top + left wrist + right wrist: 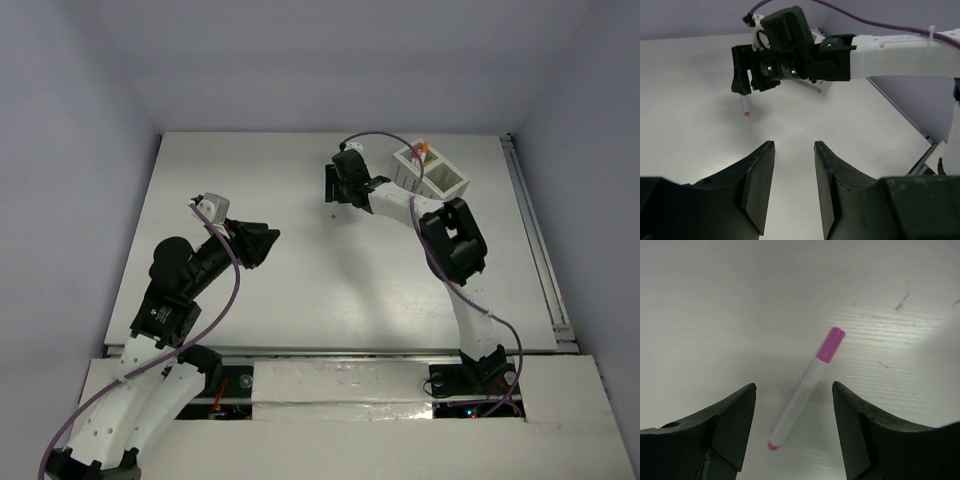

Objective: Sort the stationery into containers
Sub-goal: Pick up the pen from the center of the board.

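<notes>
Standing far right on the white table (300,290) is the slatted box (432,172). The left gripper (794,145) hovers near left, released and empty. The right gripper (794,385), also released, straddles the pink-capped pen (804,390) lying flat left of the box.

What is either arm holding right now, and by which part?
Nothing. The right gripper has its fingers open either side of the pink pen, which lies untouched on the table. The left gripper is open and empty.
</notes>
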